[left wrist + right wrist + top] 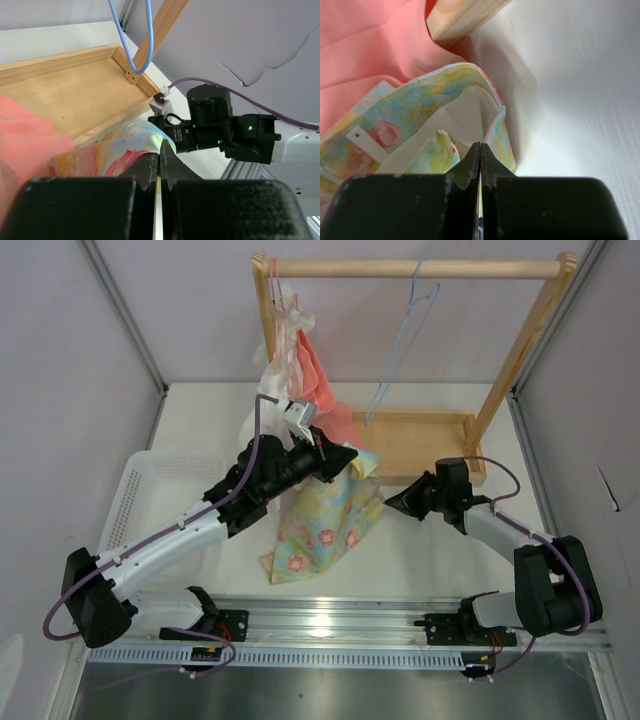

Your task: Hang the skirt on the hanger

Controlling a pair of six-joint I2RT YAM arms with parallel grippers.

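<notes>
Cloth this soft and light should sag wherever unsupported, so the waistband rim looks the place to take it. The left pincer (338, 462) is clenched on the top edge of the pale yellow and light blue flower-print skirt (325, 525), which drapes onto the white table (440, 550), waist far, hem near, long axis slanting toward the near left. The right pincer (392, 502) is clenched at its right edge; whether on cloth, I can't tell. The thin light-blue wire hanger (398, 350) hangs well above.

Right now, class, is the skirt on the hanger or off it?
Off. The skirt drapes onto the table, while the blue hanger hangs bare from the rail.
</notes>
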